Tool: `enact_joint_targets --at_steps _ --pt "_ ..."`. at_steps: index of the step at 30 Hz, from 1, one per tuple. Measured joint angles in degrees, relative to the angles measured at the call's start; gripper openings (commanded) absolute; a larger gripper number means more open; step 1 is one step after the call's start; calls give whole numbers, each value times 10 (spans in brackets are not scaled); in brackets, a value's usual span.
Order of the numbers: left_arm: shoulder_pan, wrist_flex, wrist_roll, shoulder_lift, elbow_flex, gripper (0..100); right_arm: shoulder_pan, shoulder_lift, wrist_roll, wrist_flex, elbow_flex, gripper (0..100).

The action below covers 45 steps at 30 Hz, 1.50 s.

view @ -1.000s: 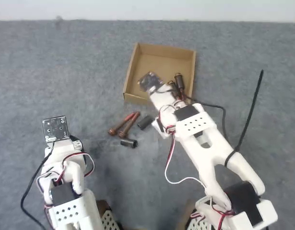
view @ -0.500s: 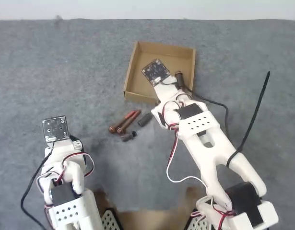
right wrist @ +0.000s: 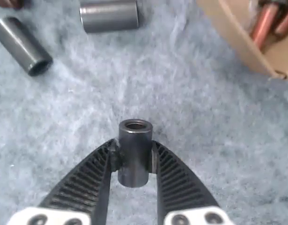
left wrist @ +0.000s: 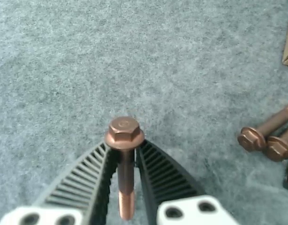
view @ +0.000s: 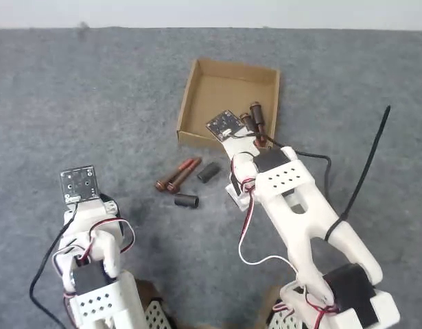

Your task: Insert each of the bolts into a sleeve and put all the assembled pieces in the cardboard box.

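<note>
A: Left gripper (left wrist: pixel 125 146)?
B: Clamped on a copper bolt (left wrist: pixel 124 133), with the hex head just past the fingertips, over grey tabletop (left wrist: pixel 64 65). The left arm (view: pixel 90 240) is in the same pose as a second ago.

A: Right gripper (right wrist: pixel 134 149)?
B: Closed around a dark sleeve (right wrist: pixel 134 161), bore toward the camera, near the cardboard box (right wrist: pixel 228 35).

A: Any change?
B: The right arm (view: pixel 300 205) had its gripper by the box's near wall half a second ago. It is now drawn back a little.

A: Loose parts?
B: Two loose bolts (view: pixel 178 175) lie side by side, with two loose sleeves (view: pixel 186 201) just beside them, all where they were. Two copper pieces (view: pixel 255 118) lie inside the box by its right wall.
</note>
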Motion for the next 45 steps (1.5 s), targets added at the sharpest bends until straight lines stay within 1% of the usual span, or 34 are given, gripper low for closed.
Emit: enact_joint_targets --at_steps 3,7,9,17,21,25,28,31,36,40,45 --pt "0 0 0 0 0 12 0 0 0 -5 9 17" --pt "0 0 0 0 0 12 0 0 0 -32 46 98" --pt "0 0 0 0 0 12 -3 0 0 -38 69 121" --pt "0 11 0 0 0 12 -4 0 1 -61 150 116" --pt "0 11 0 0 0 12 -4 -11 1 -62 160 115" --pt "0 11 0 0 0 12 -5 -26 1 -51 160 54" --pt "0 11 0 0 0 12 -4 -56 1 -13 132 9" --pt "0 11 0 0 0 12 -5 -89 1 33 81 7" --pt "0 11 0 0 0 12 -5 -103 -57 48 33 7" --pt "0 11 0 0 0 12 -6 -76 -70 -9 31 7" --pt "0 11 0 0 0 12 -11 5 -71 -130 32 7"
